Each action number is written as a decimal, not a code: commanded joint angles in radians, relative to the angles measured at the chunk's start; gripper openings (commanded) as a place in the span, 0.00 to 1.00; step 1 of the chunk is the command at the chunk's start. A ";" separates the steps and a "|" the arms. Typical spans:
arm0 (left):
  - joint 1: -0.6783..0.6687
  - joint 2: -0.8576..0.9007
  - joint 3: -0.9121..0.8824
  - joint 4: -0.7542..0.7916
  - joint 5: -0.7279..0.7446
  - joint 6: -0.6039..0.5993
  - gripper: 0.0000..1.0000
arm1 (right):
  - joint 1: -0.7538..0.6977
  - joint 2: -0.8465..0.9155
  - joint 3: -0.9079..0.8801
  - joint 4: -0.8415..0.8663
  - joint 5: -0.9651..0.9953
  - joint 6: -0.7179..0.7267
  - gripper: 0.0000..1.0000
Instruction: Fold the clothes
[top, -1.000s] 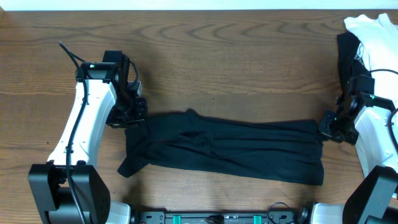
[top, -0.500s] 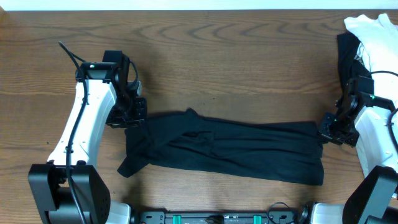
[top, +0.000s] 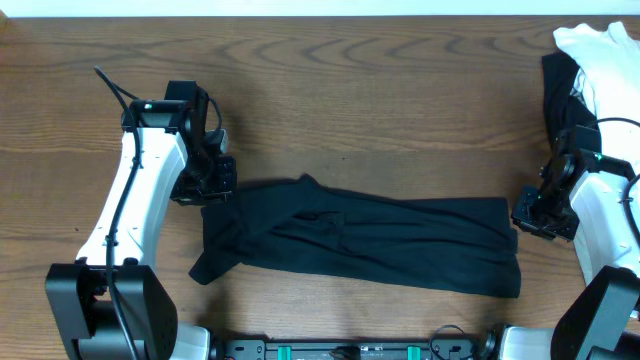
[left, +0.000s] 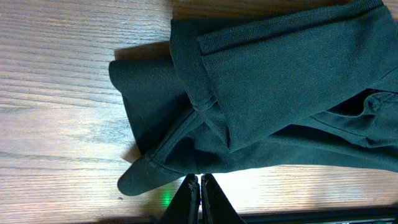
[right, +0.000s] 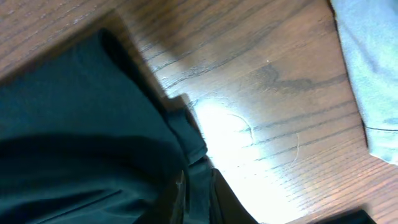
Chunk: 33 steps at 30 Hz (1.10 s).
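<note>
- One black T-shirt (top: 380, 240) lies on the wooden table (top: 350, 90), gathered into a long, wrinkled band across the near middle, between the two arms.
- Two more garments sit at the far right corner: one white T-shirt (top: 600, 50) and one dark garment (top: 558, 95) just beside it. The white one is cut off by the picture's edge.
- A sleeve or flap sticks out at the band's near left end. The chest side cannot be made out among the folds.
- Two grippers are in view, one at each end of the band.
- The left gripper (top: 208, 190) is at the band's far left corner. In the wrist view its fingers are pressed tight together, with the tips well above the cloth. No hem is pinched between them.
- The right gripper (top: 522, 212) is at the band's right end. Its fingers stand slightly apart above the cloth's edge, with nothing between them.
- The left arm (top: 135, 200) reaches up from the near edge and bends inward. The right arm (top: 600, 215) leans in from the right and is partly out of frame.
</note>
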 joint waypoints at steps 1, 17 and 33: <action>0.006 -0.015 -0.008 -0.002 -0.008 -0.002 0.06 | -0.008 -0.021 -0.010 -0.001 0.028 0.012 0.14; -0.012 0.019 -0.008 0.233 0.157 -0.002 0.40 | -0.007 -0.021 -0.020 0.012 -0.204 -0.019 0.22; -0.049 0.250 -0.008 0.365 0.157 -0.002 0.60 | -0.001 -0.021 -0.188 0.129 -0.220 -0.026 0.26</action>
